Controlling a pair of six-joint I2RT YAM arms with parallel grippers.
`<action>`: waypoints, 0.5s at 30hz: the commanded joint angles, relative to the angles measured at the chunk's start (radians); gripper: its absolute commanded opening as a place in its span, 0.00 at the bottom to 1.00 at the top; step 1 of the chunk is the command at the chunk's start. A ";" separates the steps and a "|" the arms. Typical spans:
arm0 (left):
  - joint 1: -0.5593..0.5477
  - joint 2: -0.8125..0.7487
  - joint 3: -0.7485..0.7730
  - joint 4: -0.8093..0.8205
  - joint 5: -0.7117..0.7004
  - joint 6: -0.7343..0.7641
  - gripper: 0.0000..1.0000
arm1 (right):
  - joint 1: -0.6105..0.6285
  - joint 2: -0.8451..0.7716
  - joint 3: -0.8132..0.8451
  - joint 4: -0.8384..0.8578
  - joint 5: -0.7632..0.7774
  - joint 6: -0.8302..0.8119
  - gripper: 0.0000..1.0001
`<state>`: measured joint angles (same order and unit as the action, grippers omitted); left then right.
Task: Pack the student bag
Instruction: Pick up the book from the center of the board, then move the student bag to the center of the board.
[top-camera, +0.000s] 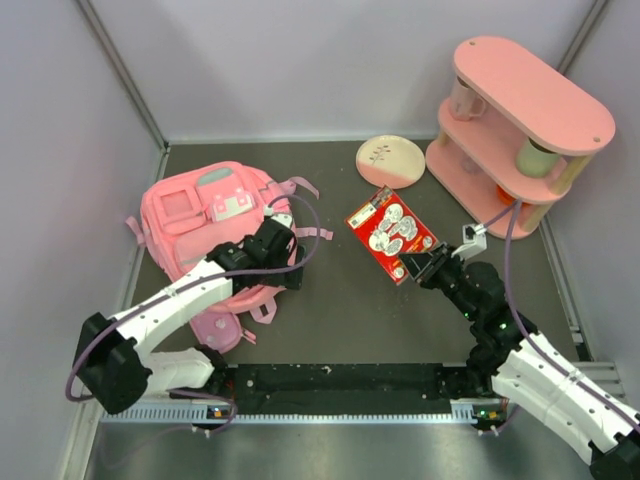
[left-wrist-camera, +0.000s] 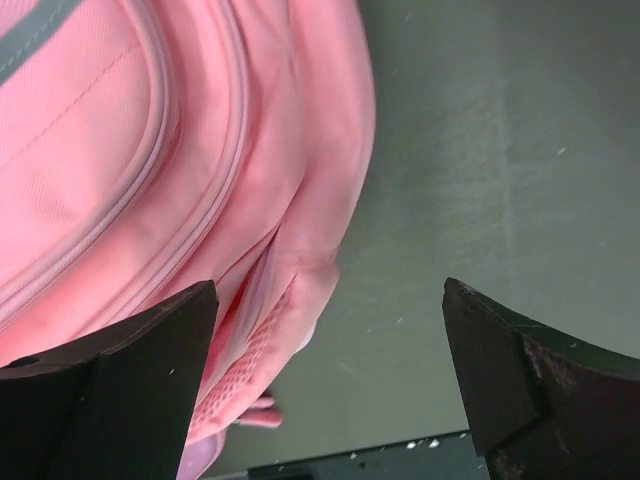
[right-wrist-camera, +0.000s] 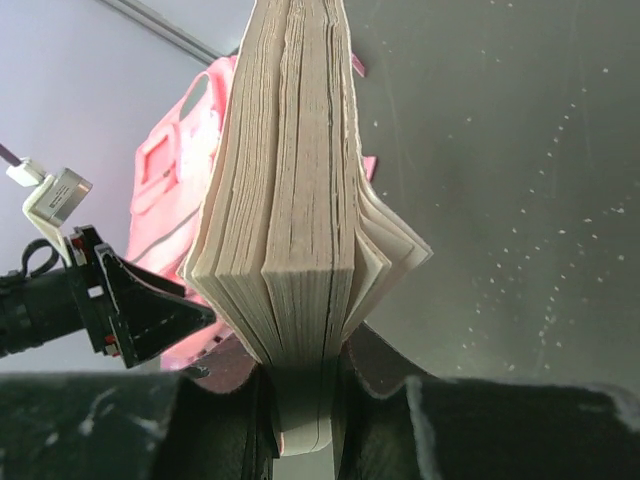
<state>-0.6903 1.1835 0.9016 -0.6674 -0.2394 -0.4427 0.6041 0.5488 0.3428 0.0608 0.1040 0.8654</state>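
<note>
Left hand (left-wrist-camera: 330, 300) wide beside student bag (left-wrist-camera: 120, 170)

A lab robot test cell: plain pale wall panels (top-camera: 300, 60) on grey metal corner struts (top-camera: 124, 72) box in a dark grey desk (top-camera: 340, 310)

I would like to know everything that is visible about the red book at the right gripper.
The book is thick, with a red cover that bears white cartoon figures. Its pages look cream and a little worn. Seen edge-on from the right wrist, some pages fan loose on one side. It sits slantwise over the dark table. The right gripper is shut on its near corner. It is lifted clear of the table.
</note>
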 joint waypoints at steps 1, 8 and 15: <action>-0.003 -0.001 0.017 -0.121 -0.023 0.041 0.99 | -0.021 -0.041 0.073 -0.024 -0.009 -0.045 0.00; -0.005 0.143 0.034 -0.127 -0.094 0.001 0.99 | -0.036 -0.043 0.081 -0.042 -0.035 -0.046 0.00; -0.014 0.263 0.037 -0.009 -0.078 0.009 0.36 | -0.047 -0.078 0.088 -0.101 -0.018 -0.055 0.00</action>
<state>-0.6945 1.4075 0.9089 -0.7525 -0.3309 -0.4324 0.5709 0.5198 0.3466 -0.0814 0.0795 0.8295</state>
